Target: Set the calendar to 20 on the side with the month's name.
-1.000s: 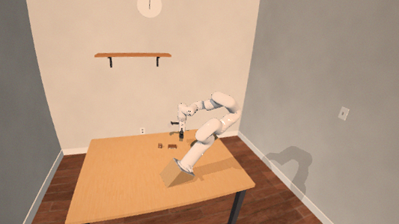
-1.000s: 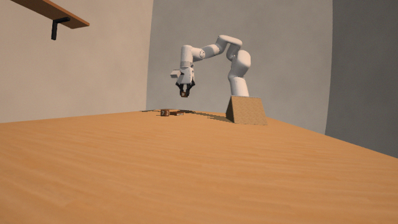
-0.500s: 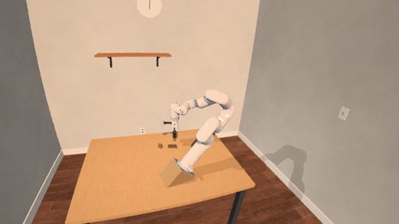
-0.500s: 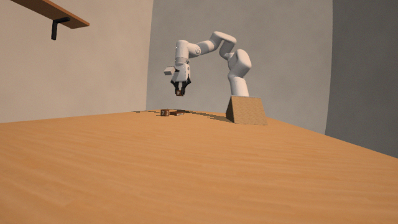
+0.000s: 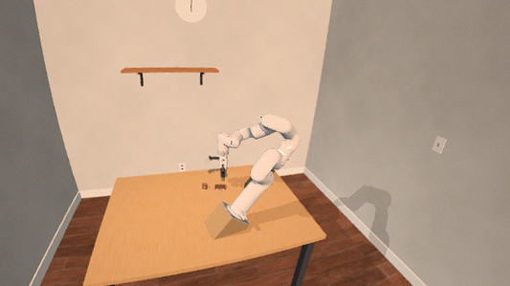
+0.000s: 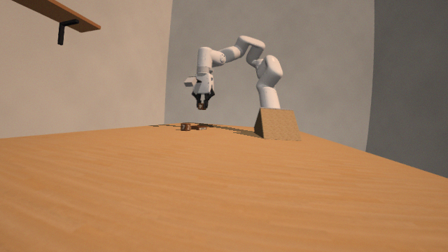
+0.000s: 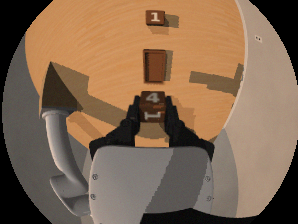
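1. Loose cube, dark brown with pale digits (image 5: 204, 185) (image 6: 185, 127) (image 7: 155, 18). Leftmost in the top and exterior views; rests on the wooden table (image 5: 154, 228) (image 6: 210, 175) (image 7: 200, 45), outside the tray and apart from it. Upper face: 1. Side markings too coarse to read surely.

2. Calendar tray, reddish-brown, shallow, rectangular (image 5: 220, 187) (image 6: 199, 127) (image 7: 154, 66). The sole container. Lies flat on the table, between the two cubes in the wrist view. Contents: none; neither cube is in place. Month's name: not legible.

3. Held cube, dark brown with pale digits (image 6: 201, 106) (image 7: 153, 98). Raised above the table. Faces shown to the wrist view: 4, and below it a 1 lying on its side.

4. Gripper, white body with black fingers (image 5: 222, 175) (image 6: 201, 104). Closed on the held cube, one finger to each side; pointing down.
   - Step in hand, as judged: carrying or reorienting the first cube, with the date wholly unset.
   - Next move, as judged: bring the needed digit, 2 or 0, upright to the month side, then lower the cube squarely into its half of the tray, leaving room for its fellow. If this grasp cannot give that face, a set-down and regrasp would be wanted.

5. Arm, white, jointed (image 5: 264, 165) (image 6: 269, 70) (image 7: 57, 135). Rightmost; mounted on a tan wedge-shaped block (image 5: 217, 222) (image 6: 280, 124) (image 7: 57, 92).
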`<control>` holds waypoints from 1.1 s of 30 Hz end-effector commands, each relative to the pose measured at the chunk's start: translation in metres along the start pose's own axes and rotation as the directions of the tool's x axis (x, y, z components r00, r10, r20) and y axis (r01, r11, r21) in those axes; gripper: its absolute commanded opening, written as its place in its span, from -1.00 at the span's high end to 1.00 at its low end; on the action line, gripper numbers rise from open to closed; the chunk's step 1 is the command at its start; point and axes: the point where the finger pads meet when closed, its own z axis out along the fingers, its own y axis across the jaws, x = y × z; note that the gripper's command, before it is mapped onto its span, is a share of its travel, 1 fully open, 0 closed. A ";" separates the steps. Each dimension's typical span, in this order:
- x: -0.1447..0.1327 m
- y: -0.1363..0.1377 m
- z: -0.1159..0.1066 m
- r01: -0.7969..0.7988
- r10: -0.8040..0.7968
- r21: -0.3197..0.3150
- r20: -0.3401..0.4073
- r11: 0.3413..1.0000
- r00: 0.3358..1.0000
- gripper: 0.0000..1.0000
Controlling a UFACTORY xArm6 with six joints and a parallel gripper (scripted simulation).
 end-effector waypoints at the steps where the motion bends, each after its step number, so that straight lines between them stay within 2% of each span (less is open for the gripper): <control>1: 0.001 0.001 0.009 -0.001 0.001 -0.002 -0.002 1.000 1.000 0.43; 11: 0.001 0.002 0.041 -0.001 0.001 -0.002 -0.002 1.000 1.000 0.43; 21: 0.001 0.003 0.052 -0.001 0.001 -0.002 -0.002 1.000 1.000 0.43; 33: 0.001 0.003 0.053 -0.001 0.001 -0.002 -0.002 1.000 1.000 0.43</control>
